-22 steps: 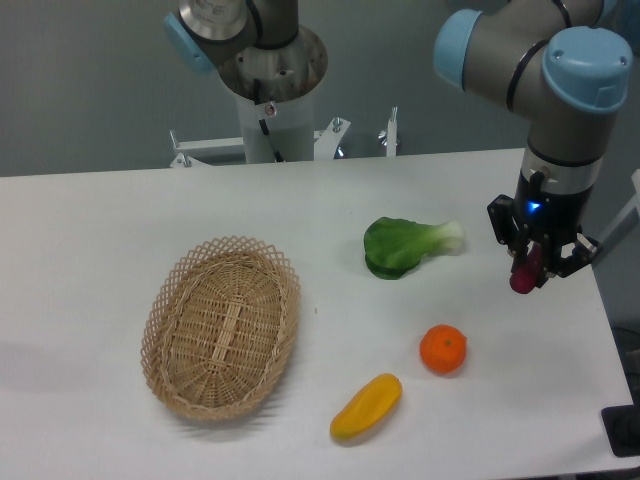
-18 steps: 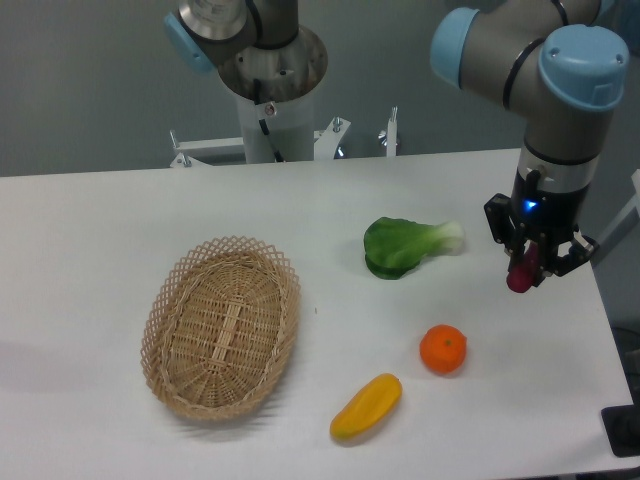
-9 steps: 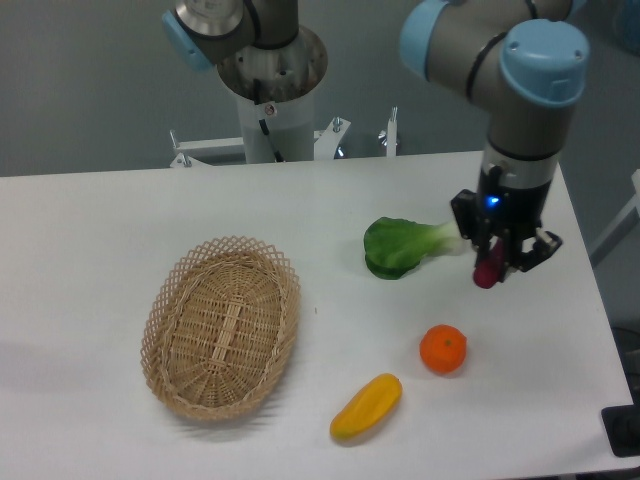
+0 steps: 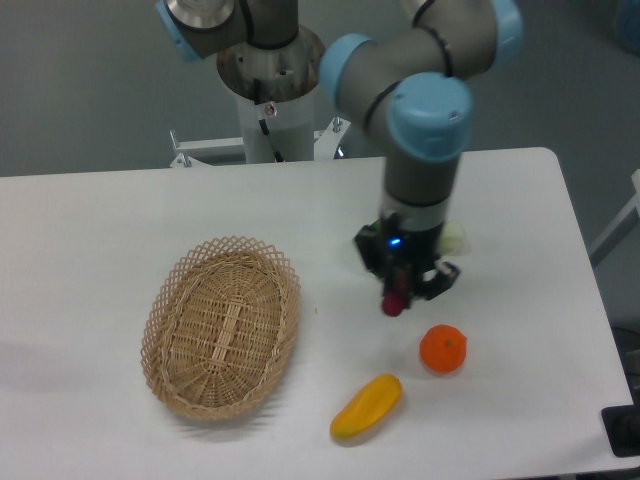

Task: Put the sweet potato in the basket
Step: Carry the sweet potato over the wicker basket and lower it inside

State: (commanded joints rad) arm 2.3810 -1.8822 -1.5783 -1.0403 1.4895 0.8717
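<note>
My hand [image 4: 397,296] grips the small magenta-purple sweet potato [image 4: 394,301] above mid-bench, right of the oval tan wicker basket [image 4: 222,326].

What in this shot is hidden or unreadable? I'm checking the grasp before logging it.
- Sweet potato: only its lower tip shows below the gripper; the fingers cover the rest, so the contact cannot be judged.
- Green vegetable: almost wholly behind the arm's wrist; just a pale end shows.
- Height of the tuber above the table: not readable from this single camera view.
</note>
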